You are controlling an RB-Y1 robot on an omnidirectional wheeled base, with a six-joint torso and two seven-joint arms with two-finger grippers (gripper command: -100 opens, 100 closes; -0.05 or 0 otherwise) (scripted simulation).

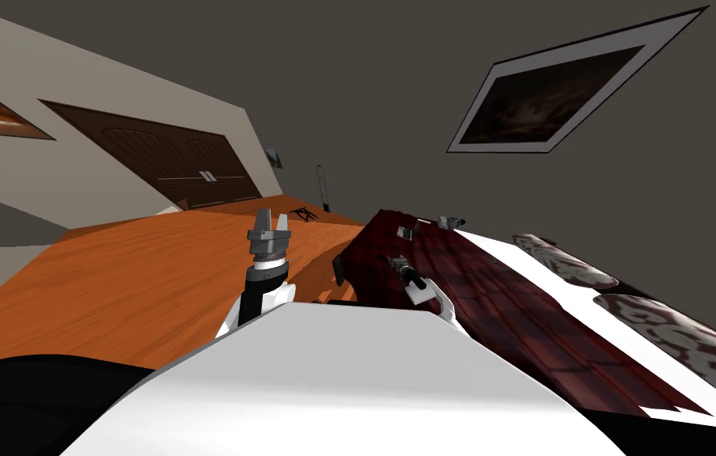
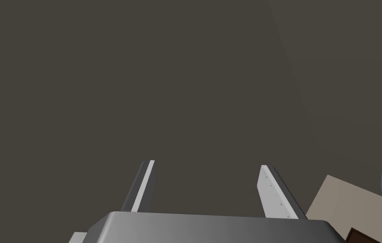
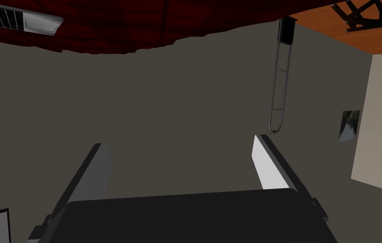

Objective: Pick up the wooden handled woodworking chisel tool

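Note:
A bed with a dark red blanket (image 1: 443,277) stands ahead on my right. Two small grey things (image 1: 405,232) (image 1: 451,222) lie near its far end, too small to name. My right gripper (image 1: 395,263) hovers over the blanket's near left edge. In the right wrist view it (image 3: 180,141) is open and holds nothing, and beyond it a flat grey ribbed object (image 3: 21,19) rests on the blanket (image 3: 143,25). My left gripper (image 1: 269,224) is raised over the orange wood floor (image 1: 126,277), left of the bed. Its fingers (image 2: 207,164) also stand open and bare.
Patterned pillows (image 1: 570,265) lie on the bed's right side. A small black folding stand (image 1: 302,213) and a thin upright loop-shaped rod (image 1: 320,188) are on the floor by the far grey wall. Dark brown double doors (image 1: 182,166) are at the far left.

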